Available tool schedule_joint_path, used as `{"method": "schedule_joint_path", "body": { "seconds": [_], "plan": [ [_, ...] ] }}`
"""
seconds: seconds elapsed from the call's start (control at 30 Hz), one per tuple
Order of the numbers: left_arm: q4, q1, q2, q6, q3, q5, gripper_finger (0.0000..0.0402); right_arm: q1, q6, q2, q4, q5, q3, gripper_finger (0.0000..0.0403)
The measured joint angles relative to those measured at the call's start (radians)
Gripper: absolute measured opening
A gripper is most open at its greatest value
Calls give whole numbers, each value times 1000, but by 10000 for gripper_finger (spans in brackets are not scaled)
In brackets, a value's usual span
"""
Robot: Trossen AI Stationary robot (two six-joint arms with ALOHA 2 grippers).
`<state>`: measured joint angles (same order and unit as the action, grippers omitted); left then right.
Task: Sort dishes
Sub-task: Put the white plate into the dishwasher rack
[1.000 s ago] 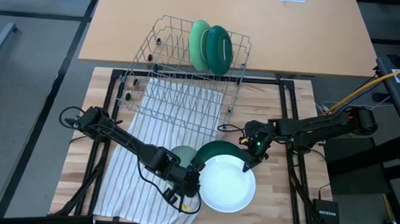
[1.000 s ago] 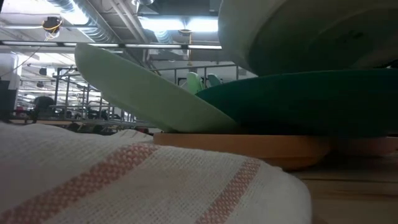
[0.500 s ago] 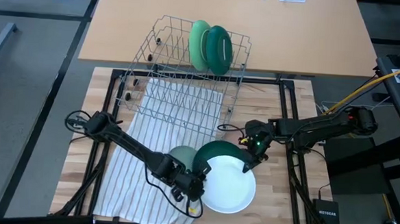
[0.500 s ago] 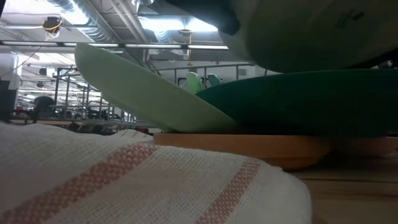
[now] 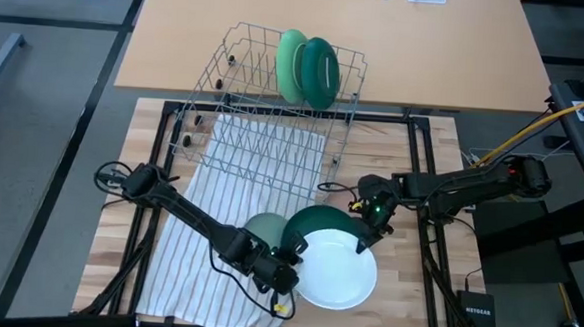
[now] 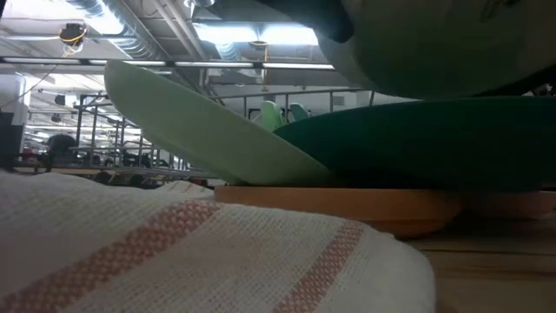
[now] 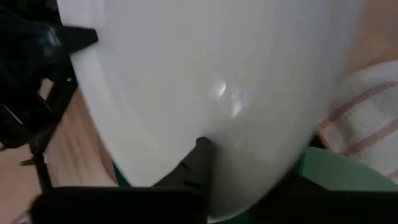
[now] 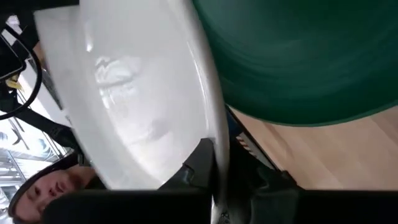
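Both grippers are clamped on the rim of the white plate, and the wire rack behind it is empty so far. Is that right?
Not quite. Only the right gripper pinches the white plate at its rim; the left gripper is still closing on it. And the wire rack is not empty: the high view shows two green plates standing on edge at its far end.

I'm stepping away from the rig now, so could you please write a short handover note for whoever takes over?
Left gripper and right gripper: right shut on the white plate, left still closing on it, at opposite rim edges.
White plate is held up above the dark green plate; a pale green plate leans beside them on the striped cloth.
Done: two green plates stand in the wire rack.
Left: rack the three plates.
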<state>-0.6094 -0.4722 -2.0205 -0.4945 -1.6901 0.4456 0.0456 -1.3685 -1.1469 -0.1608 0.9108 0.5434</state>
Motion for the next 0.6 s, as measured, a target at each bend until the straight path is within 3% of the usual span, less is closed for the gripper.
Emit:
{"method": "schedule_joint_path", "body": {
  "seconds": [0.13, 0.33, 0.6],
  "plan": [
    [8, -12, 1, -44, -1, 7, 11, 0, 4, 0, -11, -8, 0, 49],
    [3, -18, 1, -50, -1, 23, 7, 0, 8, 0, -33, -32, 0, 83],
    [-11, -30, 1, -15, 0, 20, 2, 0, 16, 0, -59, -98, 1, 84]
  ]
}}
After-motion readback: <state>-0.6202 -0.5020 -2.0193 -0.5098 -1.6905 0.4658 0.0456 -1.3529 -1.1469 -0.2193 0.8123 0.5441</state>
